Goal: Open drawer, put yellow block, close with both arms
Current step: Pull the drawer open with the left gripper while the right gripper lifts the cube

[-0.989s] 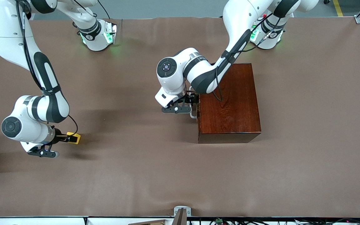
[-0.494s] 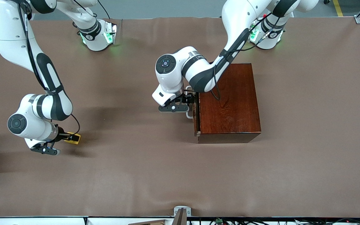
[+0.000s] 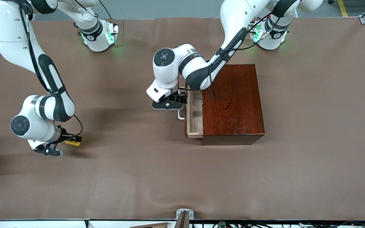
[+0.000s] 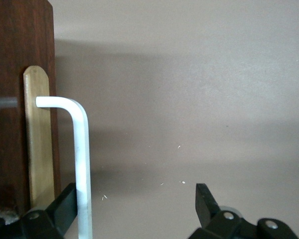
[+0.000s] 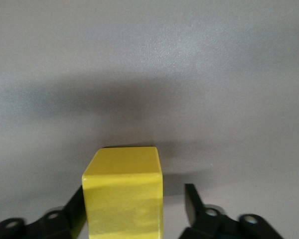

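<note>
The drawer (image 3: 195,111) stands partly pulled out of the dark wooden box (image 3: 233,104), showing a strip of its pale tray. My left gripper (image 3: 182,100) is at the drawer's front, open, with the white handle (image 4: 82,159) hooked inside it against one finger (image 4: 65,201). The yellow block (image 3: 73,142) lies on the table near the right arm's end. My right gripper (image 3: 71,140) is low around the block (image 5: 123,194). One finger (image 5: 75,204) touches it, and the other finger (image 5: 192,201) stands a little apart from it.
The brown mat (image 3: 144,171) covers the whole table. The box stands toward the left arm's end, with the drawer's front facing the right arm's end. Both arm bases sit along the table's edge farthest from the front camera.
The left gripper has pulled the handle toward the right arm's end and the drawer has slid partly out. The right gripper has shifted closer over the block and its fingers have narrowed.
</note>
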Controlling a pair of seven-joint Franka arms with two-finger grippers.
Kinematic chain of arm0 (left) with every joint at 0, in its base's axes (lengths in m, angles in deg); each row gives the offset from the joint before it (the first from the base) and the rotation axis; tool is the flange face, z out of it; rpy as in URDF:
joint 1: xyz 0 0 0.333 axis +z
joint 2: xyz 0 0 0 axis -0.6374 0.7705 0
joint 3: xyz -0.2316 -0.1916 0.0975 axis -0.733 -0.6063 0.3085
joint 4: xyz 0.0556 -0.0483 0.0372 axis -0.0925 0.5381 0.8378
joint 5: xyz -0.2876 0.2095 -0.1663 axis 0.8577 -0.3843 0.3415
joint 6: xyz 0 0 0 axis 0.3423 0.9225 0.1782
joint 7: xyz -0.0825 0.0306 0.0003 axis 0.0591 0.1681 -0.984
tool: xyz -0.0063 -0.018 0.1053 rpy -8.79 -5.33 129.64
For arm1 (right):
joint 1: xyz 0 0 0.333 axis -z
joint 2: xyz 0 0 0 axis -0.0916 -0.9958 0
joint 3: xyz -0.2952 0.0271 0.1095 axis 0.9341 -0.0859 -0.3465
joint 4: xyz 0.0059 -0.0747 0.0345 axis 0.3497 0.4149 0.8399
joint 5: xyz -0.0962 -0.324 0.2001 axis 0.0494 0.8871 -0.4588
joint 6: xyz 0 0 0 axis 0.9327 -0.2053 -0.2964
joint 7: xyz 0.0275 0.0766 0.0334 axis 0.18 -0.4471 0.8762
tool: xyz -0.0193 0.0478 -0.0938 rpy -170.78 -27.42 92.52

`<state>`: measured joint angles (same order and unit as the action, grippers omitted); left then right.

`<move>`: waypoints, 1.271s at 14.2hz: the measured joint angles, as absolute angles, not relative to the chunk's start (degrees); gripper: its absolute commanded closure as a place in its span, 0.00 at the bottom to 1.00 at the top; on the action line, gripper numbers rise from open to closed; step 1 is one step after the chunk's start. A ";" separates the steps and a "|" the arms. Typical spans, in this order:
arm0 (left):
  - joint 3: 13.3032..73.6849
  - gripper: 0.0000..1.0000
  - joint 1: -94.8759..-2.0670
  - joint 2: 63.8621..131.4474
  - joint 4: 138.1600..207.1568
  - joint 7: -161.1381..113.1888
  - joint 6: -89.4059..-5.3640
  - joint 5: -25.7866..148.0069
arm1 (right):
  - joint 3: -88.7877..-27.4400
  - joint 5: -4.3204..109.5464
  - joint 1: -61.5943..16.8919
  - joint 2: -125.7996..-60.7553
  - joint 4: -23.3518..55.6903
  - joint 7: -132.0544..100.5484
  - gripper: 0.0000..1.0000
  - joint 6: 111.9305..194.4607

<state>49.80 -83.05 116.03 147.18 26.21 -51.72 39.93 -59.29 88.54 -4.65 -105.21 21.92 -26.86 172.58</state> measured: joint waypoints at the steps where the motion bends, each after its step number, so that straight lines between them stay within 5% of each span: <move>1: 49.76 0.00 -83.08 116.12 147.18 26.24 -51.98 39.93 | -59.32 88.54 -4.65 -105.29 21.92 -26.88 0.47 172.58; 3: 49.78 0.00 -83.17 116.20 147.19 26.24 -51.98 39.93 | -59.38 88.54 -4.67 -105.38 21.92 -26.88 0.94 172.59; 4: 49.78 0.00 -83.27 116.25 147.19 26.26 -52.08 39.93 | -59.41 88.54 -4.68 -105.37 21.91 -26.89 1.00 172.58; 18: 50.08 0.00 -84.46 116.51 146.76 27.81 -56.39 43.64 | -59.08 88.55 -4.10 -104.74 19.89 -11.39 1.00 170.94</move>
<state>50.08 -84.46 116.51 146.76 27.81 -56.39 43.64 -59.08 88.55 -4.10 -104.74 19.89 -11.39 170.94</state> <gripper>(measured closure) 0.000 0.441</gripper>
